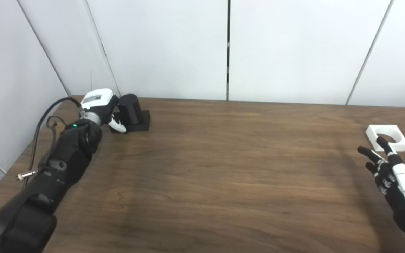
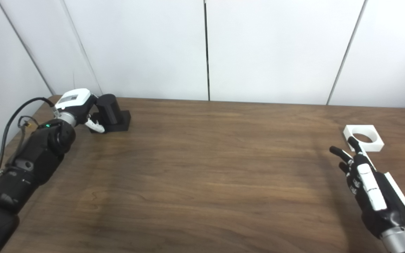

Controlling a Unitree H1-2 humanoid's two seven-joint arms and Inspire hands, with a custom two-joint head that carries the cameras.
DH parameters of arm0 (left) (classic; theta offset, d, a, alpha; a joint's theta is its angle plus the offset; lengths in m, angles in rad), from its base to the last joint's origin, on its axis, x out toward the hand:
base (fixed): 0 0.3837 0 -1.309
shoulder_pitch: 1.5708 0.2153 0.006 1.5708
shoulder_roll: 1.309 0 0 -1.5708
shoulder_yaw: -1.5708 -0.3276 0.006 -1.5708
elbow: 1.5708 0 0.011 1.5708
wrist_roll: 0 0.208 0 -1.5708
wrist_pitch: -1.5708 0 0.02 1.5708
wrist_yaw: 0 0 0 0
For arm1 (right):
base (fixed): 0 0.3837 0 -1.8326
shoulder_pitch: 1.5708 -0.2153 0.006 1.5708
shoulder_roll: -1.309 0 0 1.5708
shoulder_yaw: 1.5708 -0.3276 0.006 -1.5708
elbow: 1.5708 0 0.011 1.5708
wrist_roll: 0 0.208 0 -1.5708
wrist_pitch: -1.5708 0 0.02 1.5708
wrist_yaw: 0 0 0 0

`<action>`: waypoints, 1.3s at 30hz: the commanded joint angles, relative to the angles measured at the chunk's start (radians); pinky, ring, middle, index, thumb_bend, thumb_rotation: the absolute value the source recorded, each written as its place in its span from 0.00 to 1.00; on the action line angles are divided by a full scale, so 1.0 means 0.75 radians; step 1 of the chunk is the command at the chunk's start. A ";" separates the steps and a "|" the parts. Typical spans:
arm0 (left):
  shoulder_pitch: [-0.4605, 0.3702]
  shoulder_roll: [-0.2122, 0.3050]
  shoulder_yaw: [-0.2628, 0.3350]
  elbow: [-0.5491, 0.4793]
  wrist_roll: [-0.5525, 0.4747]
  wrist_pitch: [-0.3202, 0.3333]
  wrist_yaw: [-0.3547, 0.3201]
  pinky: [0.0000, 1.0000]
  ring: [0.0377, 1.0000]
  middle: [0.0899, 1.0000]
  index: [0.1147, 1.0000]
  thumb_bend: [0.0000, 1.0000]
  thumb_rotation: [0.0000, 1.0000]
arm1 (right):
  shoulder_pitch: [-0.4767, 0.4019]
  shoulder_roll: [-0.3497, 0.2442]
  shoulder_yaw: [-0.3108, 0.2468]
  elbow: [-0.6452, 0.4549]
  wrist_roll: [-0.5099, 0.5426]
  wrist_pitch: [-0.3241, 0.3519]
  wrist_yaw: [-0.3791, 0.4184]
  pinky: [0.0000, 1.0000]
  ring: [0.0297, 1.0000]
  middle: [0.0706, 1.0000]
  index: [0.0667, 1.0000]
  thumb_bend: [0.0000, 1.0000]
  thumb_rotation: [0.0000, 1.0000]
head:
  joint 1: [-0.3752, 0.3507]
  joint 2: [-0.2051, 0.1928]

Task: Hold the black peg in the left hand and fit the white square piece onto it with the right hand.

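Nearest us, our right hand (image 2: 371, 189) hovers open, fingers spread, its wrist cut off by the frame; the white square piece (image 1: 387, 137) lies flat on the bench (image 1: 223, 168) just beyond its fingertips. Farther off, our left hand (image 1: 104, 109) is against the upright black peg (image 1: 129, 109); we cannot tell whether it grips.

We've got our left hand (image 1: 102, 105) stretched far fwd, fingers (image 1: 118, 126) curled; our right hand (image 2: 371, 189) hovers, fingers (image 2: 339, 153) spread apart.
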 commanded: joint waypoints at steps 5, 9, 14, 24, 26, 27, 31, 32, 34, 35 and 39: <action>0.022 -0.004 0.016 -0.096 -0.032 0.094 -0.081 1.00 0.93 0.79 0.42 0.53 0.05 | -0.043 -0.019 -0.013 -0.024 0.026 -0.045 0.017 1.00 1.00 0.86 1.00 0.52 0.86 | -0.001 0.003; 0.037 -0.016 0.025 -0.140 -0.052 0.136 -0.108 1.00 0.94 0.79 0.42 0.52 0.05 | -0.046 -0.013 -0.009 -0.027 0.025 -0.037 0.013 1.00 1.00 0.85 1.00 0.54 0.85 | 0.000 0.005; 0.071 -0.039 0.023 -0.223 -0.067 0.143 -0.137 1.00 0.95 0.78 0.42 0.52 0.05 | -0.059 -0.002 0.002 -0.018 0.022 -0.035 0.011 1.00 1.00 0.85 1.00 0.54 0.84 | -0.008 0.008; 0.170 -0.092 -0.003 -0.513 -0.027 0.212 -0.152 1.00 0.97 0.80 0.42 0.53 0.05 | -0.071 0.018 0.034 -0.026 -0.021 -0.034 -0.010 1.00 0.99 0.86 1.00 0.53 0.87 | -0.034 0.014; 0.201 -0.118 -0.002 -0.612 -0.016 0.267 -0.178 1.00 0.99 0.81 0.42 0.53 0.05 | -0.071 0.024 0.039 -0.027 -0.023 -0.031 -0.014 1.00 1.00 0.86 1.00 0.54 0.87 | -0.044 0.012; 0.217 -0.131 -0.008 -0.666 -0.006 0.297 -0.194 1.00 0.99 0.81 0.42 0.52 0.05 | -0.070 0.026 0.041 -0.026 -0.022 -0.031 -0.015 1.00 1.00 0.86 1.00 0.53 0.87 | -0.044 0.012; 0.290 -0.191 -0.019 -0.865 0.075 0.379 -0.296 1.00 0.99 0.82 0.42 0.52 0.05 | -0.072 0.041 0.053 -0.030 -0.030 -0.036 -0.022 1.00 1.00 0.84 1.00 0.54 0.85 | -0.072 0.019; 0.318 -0.217 -0.018 -0.920 0.092 0.384 -0.320 1.00 0.99 0.82 0.42 0.52 0.05 | -0.073 0.045 0.057 -0.031 -0.035 -0.034 -0.024 1.00 1.00 0.84 1.00 0.54 0.85 | -0.078 0.020; 0.371 -0.255 -0.033 -1.009 0.080 0.382 -0.356 1.00 1.00 0.83 0.42 0.52 0.05 | -0.075 0.053 0.065 -0.032 -0.039 -0.037 -0.026 1.00 1.00 0.84 1.00 0.54 0.85 | -0.093 0.022; 0.396 -0.269 -0.046 -1.044 0.077 0.381 -0.367 1.00 1.00 0.84 0.42 0.52 0.05 | -0.076 0.057 0.069 -0.032 -0.041 -0.040 -0.026 1.00 1.00 0.84 1.00 0.54 0.85 | -0.104 0.023; 0.484 -0.334 -0.108 -1.149 0.155 0.381 -0.398 1.00 1.00 0.85 0.42 0.52 0.05 | -0.072 0.079 0.073 -0.054 -0.045 -0.022 -0.044 1.00 0.99 0.84 1.00 0.53 0.84 | -0.134 0.032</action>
